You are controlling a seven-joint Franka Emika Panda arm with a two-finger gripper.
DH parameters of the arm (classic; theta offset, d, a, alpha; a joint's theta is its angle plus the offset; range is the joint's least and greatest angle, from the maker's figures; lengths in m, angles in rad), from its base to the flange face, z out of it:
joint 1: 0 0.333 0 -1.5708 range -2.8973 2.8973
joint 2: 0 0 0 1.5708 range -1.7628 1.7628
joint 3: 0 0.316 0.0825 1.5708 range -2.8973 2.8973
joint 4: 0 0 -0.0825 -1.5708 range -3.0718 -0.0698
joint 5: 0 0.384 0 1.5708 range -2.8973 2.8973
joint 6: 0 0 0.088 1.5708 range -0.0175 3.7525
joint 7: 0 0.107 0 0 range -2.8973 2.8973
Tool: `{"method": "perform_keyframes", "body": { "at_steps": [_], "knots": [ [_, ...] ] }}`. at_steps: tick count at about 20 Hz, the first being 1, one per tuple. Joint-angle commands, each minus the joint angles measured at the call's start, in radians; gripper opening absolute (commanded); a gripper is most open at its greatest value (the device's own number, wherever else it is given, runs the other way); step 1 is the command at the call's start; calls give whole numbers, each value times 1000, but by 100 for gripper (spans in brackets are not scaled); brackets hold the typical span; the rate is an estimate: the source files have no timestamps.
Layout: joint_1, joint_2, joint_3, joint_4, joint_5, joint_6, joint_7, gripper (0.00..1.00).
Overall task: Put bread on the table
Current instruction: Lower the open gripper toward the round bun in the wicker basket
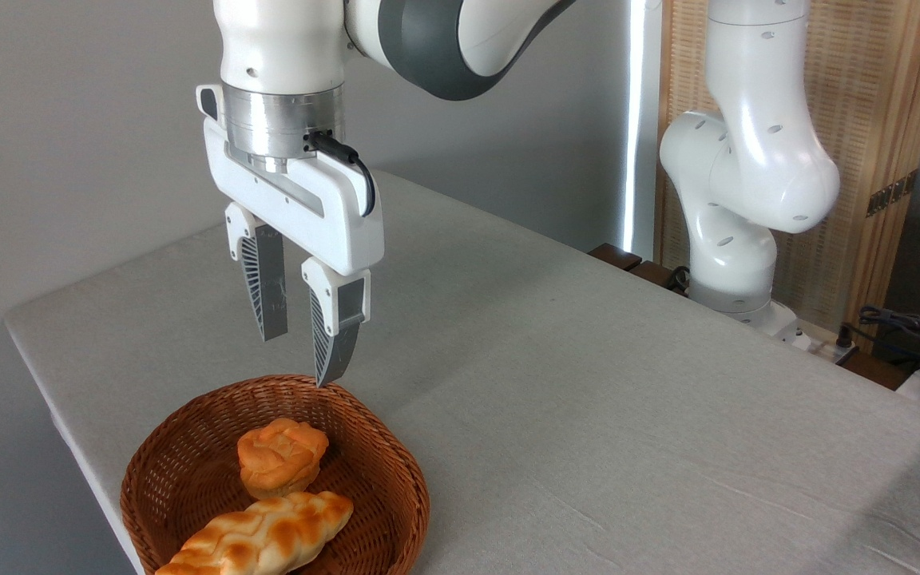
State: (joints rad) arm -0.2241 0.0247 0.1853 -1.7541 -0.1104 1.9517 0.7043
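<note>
The bread [281,455], a small round golden-orange bun with a bumpy browned top, sits inside a round brown wicker basket [188,471] near the front left of the grey-clothed table [588,383]. My gripper [300,358] hangs open above the basket's far rim, higher than the bun and a little behind it. Nothing is between its dark ribbed fingers [267,291].
A longer braided oval loaf [260,537] lies in the basket in front of the bun, touching it. The arm's white base [735,239] stands at the table's far right edge, with cables [907,327] beyond it. A wooden screen [867,120] stands behind.
</note>
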Motion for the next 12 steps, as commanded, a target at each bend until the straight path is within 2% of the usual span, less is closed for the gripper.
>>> {"method": "perform_keyframes", "body": {
  "at_steps": [1, 12],
  "knots": [
    [0, 32, 2, 16, 9, -8, 12, 100],
    [-1, 35, 0, 18, 5, 4, 11, 100]
  ]
}}
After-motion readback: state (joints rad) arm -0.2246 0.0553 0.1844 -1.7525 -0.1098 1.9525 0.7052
